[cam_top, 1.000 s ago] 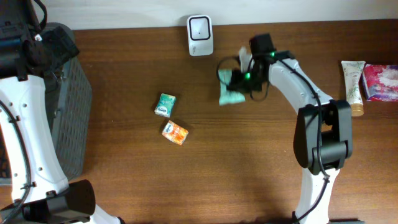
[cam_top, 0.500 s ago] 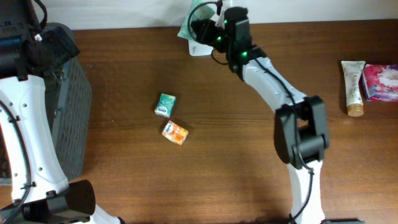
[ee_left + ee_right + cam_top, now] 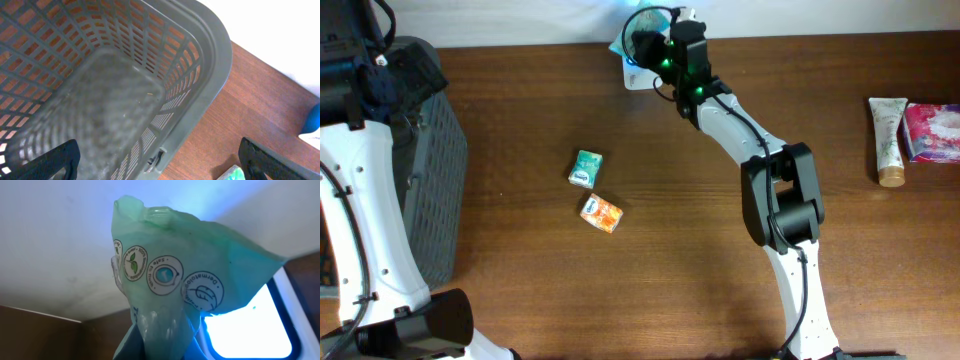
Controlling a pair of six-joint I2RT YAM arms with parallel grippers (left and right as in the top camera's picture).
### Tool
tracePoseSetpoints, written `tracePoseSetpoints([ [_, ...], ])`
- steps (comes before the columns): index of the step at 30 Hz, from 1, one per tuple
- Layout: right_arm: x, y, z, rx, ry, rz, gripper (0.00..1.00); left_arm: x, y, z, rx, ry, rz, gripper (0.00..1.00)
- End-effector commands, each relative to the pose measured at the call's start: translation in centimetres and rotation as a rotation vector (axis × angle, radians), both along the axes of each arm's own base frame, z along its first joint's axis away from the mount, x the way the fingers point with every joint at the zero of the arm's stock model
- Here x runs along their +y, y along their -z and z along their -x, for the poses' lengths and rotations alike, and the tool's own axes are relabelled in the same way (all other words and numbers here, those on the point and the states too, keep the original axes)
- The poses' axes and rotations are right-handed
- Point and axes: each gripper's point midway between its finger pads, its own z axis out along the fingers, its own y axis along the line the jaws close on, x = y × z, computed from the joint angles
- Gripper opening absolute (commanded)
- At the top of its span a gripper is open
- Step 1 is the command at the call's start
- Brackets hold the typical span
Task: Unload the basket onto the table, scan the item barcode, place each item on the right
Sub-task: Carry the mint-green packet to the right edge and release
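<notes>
Jaws of the right gripper (image 3: pixel 650 47) are clenched on a soft green wipes packet (image 3: pixel 165 280). Confirm this in the right wrist view, where the packet rises straight out from between the jaws and fills the middle of the picture. Its face carries a row of round printed emblems, and the top end is crumpled into a small fold. You cannot see a barcode on the side that faces the camera.

Just beyond the jaws and below the packet sits the barcode scanner (image 3: pixel 250 330), its window lit bright white with a blue glow on the wall behind. In the overhead view, the packet is held over the scanner's (image 3: pixel 640 78) upper part at the far edge of the table (image 3: pixel 700 250) — whether the two touch cannot be told.

Jaws of the left gripper (image 3: pixel 162 167) are released and spread wide. Only the two dark fingertips (image 3: pixel 55 160) show, at the lower corners of the left wrist view. Directly beneath them is the grey mesh basket (image 3: pixel 210 45), and nothing is held between them.

Well apart from the right jaws, toward the near side of the table, lie a small green box (image 3: pixel 585 168) and a small orange box (image 3: pixel 602 213) close together. A cream tube (image 3: pixel 888 140) and a pink packet (image 3: pixel 932 132) lie side by side — far off to the right jaws' other side.
</notes>
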Motion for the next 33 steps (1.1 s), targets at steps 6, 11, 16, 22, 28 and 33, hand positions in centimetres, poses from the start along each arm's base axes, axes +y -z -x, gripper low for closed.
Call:
tracePoseSetpoints([
  [6, -3.2, -4.9, -0.8, -0.06, 0.04, 0.021, 0.04, 0.2, -1.0, 0.4, -0.028, -0.013, -0.007, 0.99],
  [11, -16.5, -8.6, 0.5, 0.062, 0.26, 0.198, 0.04, 0.2, -1.0, 0.4, -0.028, -0.013, -0.007, 0.99],
  [16, -35.9, -7.0, 8.2, 0.412, 0.533, 0.284, 0.04, 0.2, -1.0, 0.4, -0.028, -0.013, -0.007, 0.99],
  [22, -48.7, -0.1, 18.0, 0.751, 0.526, 0.464, 0.04, 0.2, -1.0, 0.4, -0.028, -0.013, -0.007, 0.99],
  [28, -54.9, 1.3, 23.0, 0.908, 0.642, 0.634, 0.3, 0.2, -1.0, 0.4, -0.028, -0.013, -0.007, 0.99],
  [33, -53.4, 2.1, 22.5, 0.908, 0.557, 0.629, 0.74, 0.2, -1.0, 0.4, -0.028, -0.013, -0.007, 0.99],
])
